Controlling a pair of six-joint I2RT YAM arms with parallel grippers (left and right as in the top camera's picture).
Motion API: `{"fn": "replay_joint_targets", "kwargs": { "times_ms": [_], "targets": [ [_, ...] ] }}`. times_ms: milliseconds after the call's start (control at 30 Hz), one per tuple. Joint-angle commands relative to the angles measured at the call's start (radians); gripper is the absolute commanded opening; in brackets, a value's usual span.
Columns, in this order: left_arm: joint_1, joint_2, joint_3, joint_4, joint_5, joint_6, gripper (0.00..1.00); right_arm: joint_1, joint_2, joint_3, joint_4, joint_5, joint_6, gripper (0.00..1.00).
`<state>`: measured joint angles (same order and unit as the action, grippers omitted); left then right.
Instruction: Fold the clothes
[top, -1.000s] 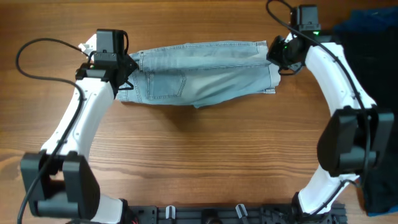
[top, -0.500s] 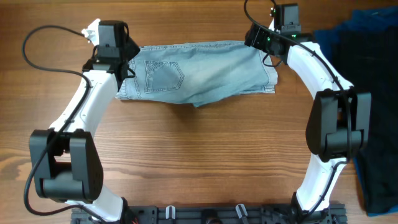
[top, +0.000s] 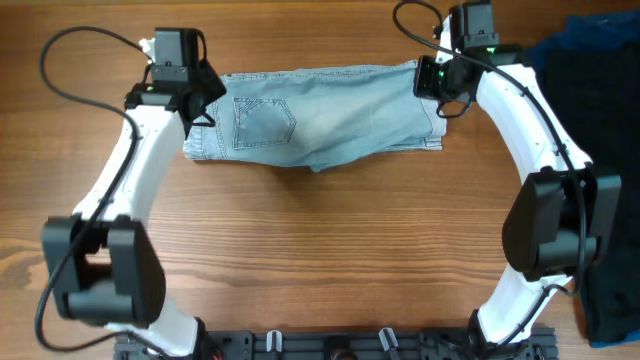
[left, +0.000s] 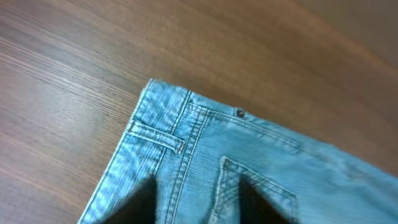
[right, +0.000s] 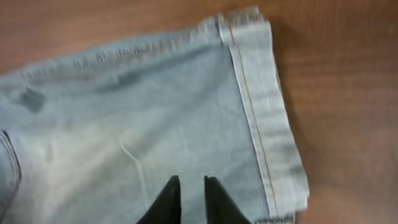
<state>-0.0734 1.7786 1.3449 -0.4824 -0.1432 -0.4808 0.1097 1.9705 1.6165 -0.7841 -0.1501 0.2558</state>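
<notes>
Shorts (top: 330, 120), light blue faded denim: likely soft, weighty; take left waistband (left: 124, 168), right cuffed hem (right: 261, 112). My left claw (left: 196, 199) gapes; right claw (right: 189, 186) barely parted.

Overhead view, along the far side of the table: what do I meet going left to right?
In order: left arm's tool → pair of light blue faded denim shorts → right arm's tool → dark blue cloth.

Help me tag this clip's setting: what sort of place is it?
Likely a robotics lab bench: left arm and right arm at a wooden table, denim shorts laid flat, dark blue cloth aside.
</notes>
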Motion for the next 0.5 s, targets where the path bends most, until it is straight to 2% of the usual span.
{"fn": "replay_joint_targets", "kwargs": {
  "times_ms": [0, 100, 267, 333, 467],
  "targets": [
    [0.042, 0.079, 0.011, 0.043, 0.016, 0.052, 0.54, -0.004, -0.009, -0.015, -0.043, -0.016, -0.022, 0.17],
    [0.084, 0.131, 0.011, 0.083, 0.035, 0.051, 0.52, -0.004, -0.009, -0.015, -0.04, -0.016, -0.045, 0.17],
    [0.166, 0.216, 0.011, 0.139, 0.213, 0.051, 0.51, -0.004, -0.004, -0.015, -0.037, -0.017, -0.073, 0.15],
    [0.181, 0.244, 0.011, 0.156, 0.218, 0.052, 0.54, -0.001, 0.009, -0.018, -0.04, -0.017, -0.073, 0.13],
    [0.185, 0.265, 0.011, 0.18, 0.23, 0.056, 0.54, 0.005, 0.044, -0.052, -0.028, -0.035, -0.078, 0.12]
  ]
}}
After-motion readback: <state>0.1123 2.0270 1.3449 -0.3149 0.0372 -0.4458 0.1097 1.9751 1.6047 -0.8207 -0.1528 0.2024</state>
